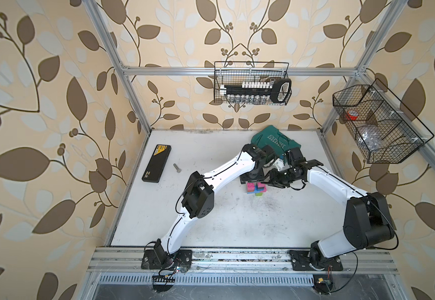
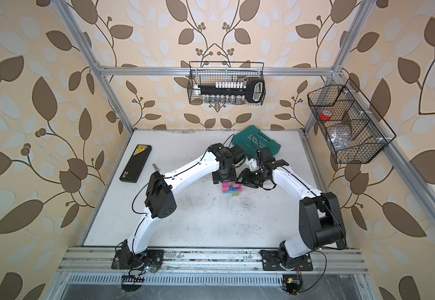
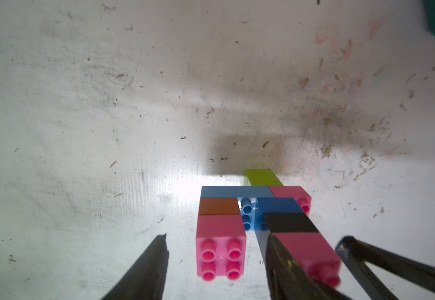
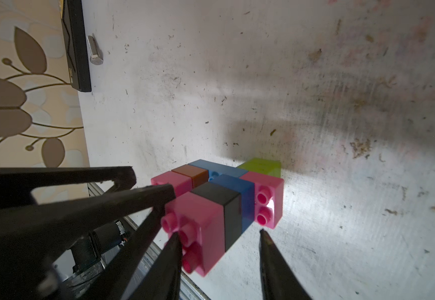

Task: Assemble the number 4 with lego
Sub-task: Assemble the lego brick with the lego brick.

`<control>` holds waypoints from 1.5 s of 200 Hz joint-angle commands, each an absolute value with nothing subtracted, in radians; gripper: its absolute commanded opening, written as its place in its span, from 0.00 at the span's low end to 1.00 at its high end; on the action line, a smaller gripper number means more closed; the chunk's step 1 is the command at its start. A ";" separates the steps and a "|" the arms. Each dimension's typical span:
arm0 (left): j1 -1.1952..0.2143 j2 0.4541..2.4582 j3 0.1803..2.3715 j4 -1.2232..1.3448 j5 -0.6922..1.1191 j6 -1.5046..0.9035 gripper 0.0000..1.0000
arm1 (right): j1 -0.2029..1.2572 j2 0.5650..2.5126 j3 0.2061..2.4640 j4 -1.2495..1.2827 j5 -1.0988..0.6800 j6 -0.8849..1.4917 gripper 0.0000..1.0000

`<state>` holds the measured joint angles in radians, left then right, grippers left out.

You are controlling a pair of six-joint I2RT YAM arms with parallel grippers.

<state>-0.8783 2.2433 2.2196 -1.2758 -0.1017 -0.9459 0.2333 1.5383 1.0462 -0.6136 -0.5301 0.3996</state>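
The lego figure, the number 4 (image 1: pixel 256 189) (image 2: pixel 232 189), stands upright on the white table (image 1: pixel 211 220), just in front of both grippers. Its near arm is a pink brick (image 3: pixel 220 241) joined to an orange one (image 3: pixel 219 206) and a long blue one (image 3: pixel 233 192). The other arm runs pink (image 3: pixel 307 253), black (image 3: pixel 289 222), blue (image 3: pixel 278 205), with a pink brick (image 3: pixel 290 193) and a lime green one (image 3: pixel 262 178) beyond. My left gripper (image 3: pixel 217 236) is open astride the near pink brick, with gaps on both sides. My right gripper (image 4: pixel 217 232) straddles the other pink end brick (image 4: pixel 198 220). It is open, one finger at the studs, the other apart.
A teal tool case (image 1: pixel 273 141) lies right behind the two wrists. At the left a black case (image 1: pixel 156 163) and a metal bolt (image 1: pixel 177 168) rest on the table. Wire baskets hang on the back wall (image 1: pixel 252 83) and the right wall (image 1: pixel 377 124).
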 commanded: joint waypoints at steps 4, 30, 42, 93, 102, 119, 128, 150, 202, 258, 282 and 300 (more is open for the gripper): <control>-0.888 2.139 2.210 -1.250 -0.148 -0.935 0.61 | 0.236 1.579 0.989 -0.689 -0.420 0.388 0.42; -0.888 2.075 2.142 -1.228 -0.156 -0.920 0.54 | 0.236 1.584 0.992 -0.689 -0.420 0.390 0.42; -0.888 2.049 2.095 -1.213 -0.145 -0.913 0.51 | 0.236 1.588 0.995 -0.689 -0.422 0.388 0.42; -0.888 2.008 1.946 -1.137 -0.085 -0.890 0.36 | 0.236 1.593 1.000 -0.693 -0.417 0.389 0.40; -0.888 2.006 1.935 -1.129 -0.082 -0.886 0.37 | 0.235 1.594 1.000 -0.692 -0.417 0.388 0.40; -0.888 2.008 1.919 -1.114 -0.075 -0.877 0.37 | 0.236 1.595 1.000 -0.692 -0.418 0.388 0.40; -0.887 2.012 1.912 -1.107 -0.070 -0.873 0.37 | 0.235 1.595 1.000 -0.692 -0.419 0.388 0.40; -0.888 2.020 1.898 -1.096 -0.063 -0.874 0.37 | 0.236 1.597 1.003 -0.693 -0.417 0.388 0.40; -0.885 2.031 1.857 -1.076 -0.059 -0.880 0.37 | 0.236 1.595 1.002 -0.696 -0.416 0.387 0.40; -0.882 2.051 1.832 -1.068 -0.043 -0.882 0.36 | 0.236 1.591 1.002 -0.696 -0.413 0.387 0.40; -0.882 2.055 1.825 -1.068 -0.039 -0.883 0.36 | 0.236 1.594 1.001 -0.695 -0.415 0.386 0.40; -0.882 2.055 1.814 -1.065 -0.037 -0.885 0.36 | 0.236 1.591 1.000 -0.696 -0.414 0.387 0.40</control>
